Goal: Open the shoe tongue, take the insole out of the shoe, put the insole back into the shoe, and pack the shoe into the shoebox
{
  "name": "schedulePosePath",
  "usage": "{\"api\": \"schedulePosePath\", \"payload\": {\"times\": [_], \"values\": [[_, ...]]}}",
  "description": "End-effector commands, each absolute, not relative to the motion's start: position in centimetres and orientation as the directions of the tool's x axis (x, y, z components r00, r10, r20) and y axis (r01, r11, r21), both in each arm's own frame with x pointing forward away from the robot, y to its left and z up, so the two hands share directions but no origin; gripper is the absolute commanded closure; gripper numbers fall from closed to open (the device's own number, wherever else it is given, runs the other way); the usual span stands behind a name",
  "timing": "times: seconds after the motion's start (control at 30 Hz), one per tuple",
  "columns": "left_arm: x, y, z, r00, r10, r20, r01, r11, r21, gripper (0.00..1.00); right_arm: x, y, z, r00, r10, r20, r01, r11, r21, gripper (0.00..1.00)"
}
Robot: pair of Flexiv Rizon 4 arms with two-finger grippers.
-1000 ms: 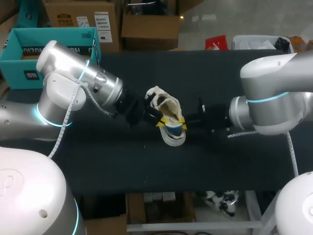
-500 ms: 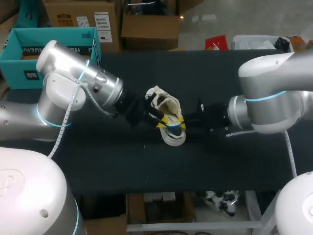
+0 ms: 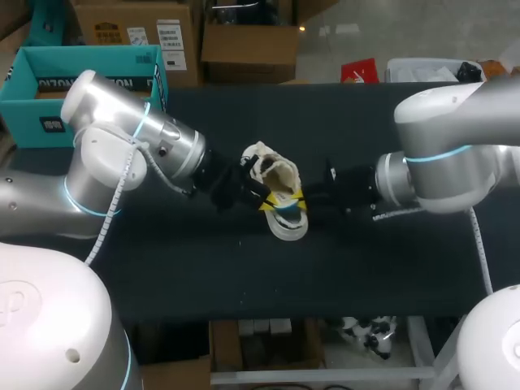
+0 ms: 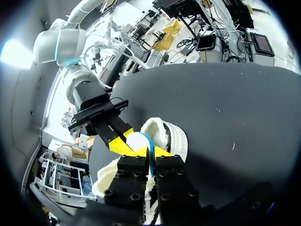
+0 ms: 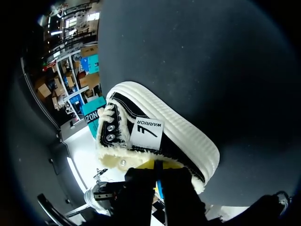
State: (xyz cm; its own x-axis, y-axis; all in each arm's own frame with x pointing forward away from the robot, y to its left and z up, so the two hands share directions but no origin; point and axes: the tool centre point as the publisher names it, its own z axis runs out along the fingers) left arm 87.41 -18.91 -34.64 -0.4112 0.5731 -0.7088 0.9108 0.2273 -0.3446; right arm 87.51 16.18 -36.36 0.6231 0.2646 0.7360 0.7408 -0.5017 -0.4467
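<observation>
Currently L gripper (image 4: 151, 151) is pinching the blue-edged insole (image 4: 136, 141), yellow tips clenched on its thin edge. R gripper (image 5: 157, 165) is sitting at the same spot from the opposite side, nose to nose w/ the left. It's clamping, not loose. Both are meeting over the shoe (image 3: 275, 183), which is lying mid-table (image 3: 244, 268), w/ the insole showing at the shoe's opening between the two grippers.

Risks I'm weighing:
- **Tip clash:** the grippers are crowding each other, so any sideways drift is likely knocking tip against tip.
- **Shoe dragging:** I'm not seeing anything pinning the shoe down, so a pull on the insole is prob. dragging the whole shoe along instead of freeing it.
- **Slip or fold:** the grip is catching only the edge, so it could be slipping off. The fleece lining is looking grabby enough to be folding the insole on re-entry.
- **Long carry:** the shoebox (image 3: 49, 53) is sitting far left, well apart, beyond L arm (image 3: 122, 154), so the carry is passing around that arm.

Shoe's long axis is running far-to-near, leaning a bit far-left to near-right. I'm reading the ribbed heel end as pointing near and the laced toe end far. Upright or tipped, can't say.
</observation>
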Motion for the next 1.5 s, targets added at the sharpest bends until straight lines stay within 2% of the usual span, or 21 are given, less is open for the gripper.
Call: {"api": "schedulePosePath", "payload": {"times": [0.03, 0.13, 0.17, 0.2, 0.23, 0.3, 0.4, 0.47, 0.6, 0.67, 0.9, 0.93, 0.97, 1.0, 1.1, 1.3, 1.5], "values": [[87.9, -19.1, -35.2, -0.416, 0.570, -0.708, 0.908, 0.221, -0.356, 1.00, 88.8, 16.6, -37.2, 0.628, 0.268, 0.731, 0.745, -0.479, -0.465, 1.00], [87.9, -19.2, -35.3, -0.417, 0.570, -0.708, 0.907, 0.218, -0.359, 1.00, 88.3, 16.4, -36.9, 0.631, 0.268, 0.728, 0.741, -0.484, -0.465, 0.99], [87.8, -19.2, -35.2, -0.418, 0.569, -0.708, 0.907, 0.217, -0.360, 1.00, 88.0, 16.3, -36.8, 0.632, 0.269, 0.727, 0.740, -0.488, -0.463, 0.78], [87.8, -19.2, -35.2, -0.418, 0.569, -0.708, 0.907, 0.216, -0.361, 1.00, 87.7, 16.1, -36.6, 0.633, 0.270, 0.726, 0.738, -0.495, -0.459, 0.64], [87.7, -19.2, -35.2, -0.418, 0.569, -0.708, 0.907, 0.215, -0.362, 1.00, 87.5, 16.0, -36.4, 0.634, 0.271, 0.724, 0.735, -0.501, -0.456, 0.59], [87.6, -19.3, -35.1, -0.418, 0.569, -0.708, 0.907, 0.215, -0.363, 1.00, 86.8, 15.8, -36.0, 0.637, 0.273, 0.721, 0.731, -0.513, -0.451, 0.58], [87.5, -19.4, -35.0, -0.418, 0.570, -0.708, 0.907, 0.214, -0.363, 1.00, 86.0, 15.5, -35.6, 0.641, 0.276, 0.717, 0.725, -0.525, -0.446, 0.62], [87.5, -19.5, -35.0, -0.419, 0.570, -0.707, 0.906, 0.215, -0.364, 1.00, 85.7, 15.5, -35.5, 0.642, 0.277, 0.715, 0.723, -0.529, -0.445, 0.69], [87.5, -19.7, -35.1, -0.423, 0.570, -0.705, 0.905, 0.218, -0.366, 1.00, 85.3, 15.8, -35.7, 0.644, 0.281, 0.712, 0.724, -0.527, -0.446, 0.92], [87.5, -19.7, -35.2, -0.424, 0.570, -0.704, 0.904, 0.218, -0.368, 1.00, 85.5, 16.0, -35.9, 0.646, 0.285, 0.709, 0.726, -0.519, -0.452, 1.00], [87.4, -19.5, -35.0, -0.435, 0.568, -0.698, 0.899, 0.225, -0.377, 1.00, 85.8, 16.5, -36.4, 0.647, 0.295, 0.703, 0.730, -0.504, -0.461, 1.00], [87.4, -19.4, -34.8, -0.436, 0.568, -0.697, 0.898, 0.226, -0.378, 0.92, 85.8, 16.5, -36.4, 0.647, 0.300, 0.701, 0.732, -0.504, -0.459, 1.00], [87.3, -19.2, -34.6, -0.438, 0.568, -0.697, 0.897, 0.226, -0.379, 0.61, 85.8, 16.5, -36.4, 0.647, 0.304, 0.699, 0.732, -0.505, -0.458, 1.00], [87.3, -19.1, -34.4, -0.439, 0.567, -0.697, 0.897, 0.226, -0.381, 0.51, 85.8, 16.5, -36.5, 0.649, 0.309, 0.696, 0.731, -0.508, -0.456, 1.00], [87.0, -18.8, -33.7, -0.441, 0.562, -0.700, 0.895, 0.222, -0.386, 0.01, 85.8, 16.5, -36.5, 0.649, 0.323, 0.689, 0.730, -0.519, -0.445, 1.00], [86.4, -18.1, -32.3, -0.446, 0.561, -0.697, 0.892, 0.218, -0.396, 0.00, 86.0, 16.6, -36.9, 0.650, 0.344, 0.678, 0.730, -0.532, -0.430, 1.00], [86.1, -16.7, -30.9, -0.501, 0.533, -0.682, 0.863, 0.245, -0.443, 0.00, 86.1, 16.8, -37.7, 0.658, 0.389, 0.645, 0.725, -0.559, -0.403, 1.00]]}}
